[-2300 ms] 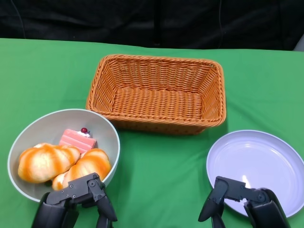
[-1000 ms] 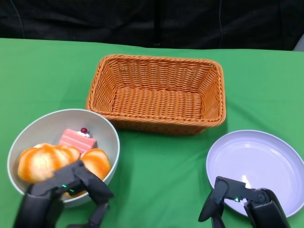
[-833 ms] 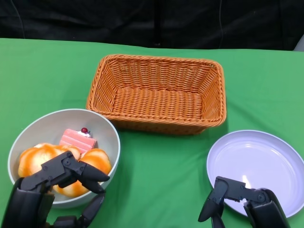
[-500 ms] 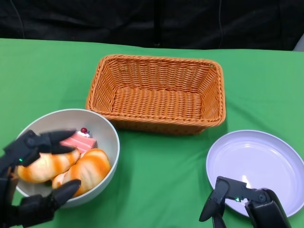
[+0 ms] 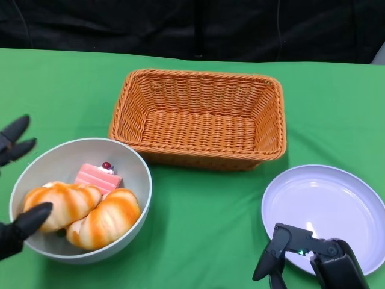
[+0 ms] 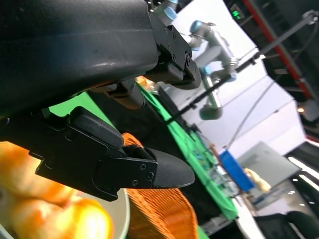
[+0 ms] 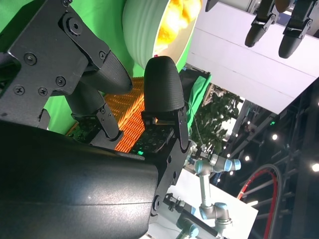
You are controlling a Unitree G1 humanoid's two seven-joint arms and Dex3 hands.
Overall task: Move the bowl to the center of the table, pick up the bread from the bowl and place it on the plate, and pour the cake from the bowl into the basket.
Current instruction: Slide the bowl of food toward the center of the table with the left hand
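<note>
Gray bowl (image 5: 80,198) w/ 2 bread rolls (image 5: 81,214) & cake slice (image 5: 98,177) sits at counter's left, not yet centered. Left hand (image 5: 15,191) fingers wide, straddling the rim, prob. to grip & slide it. Right hand (image 5: 313,259) idles by plate (image 5: 328,214), fingers apart, holding nothing. Wicker basket (image 5: 198,118) behind.

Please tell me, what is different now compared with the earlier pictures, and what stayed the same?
The left hand rose from the near rim of the bowl and swung out to the bowl's left side, fingers spread around it; it holds nothing yet. The bread, the cake, the basket, the plate and the right hand stayed where they were.
</note>
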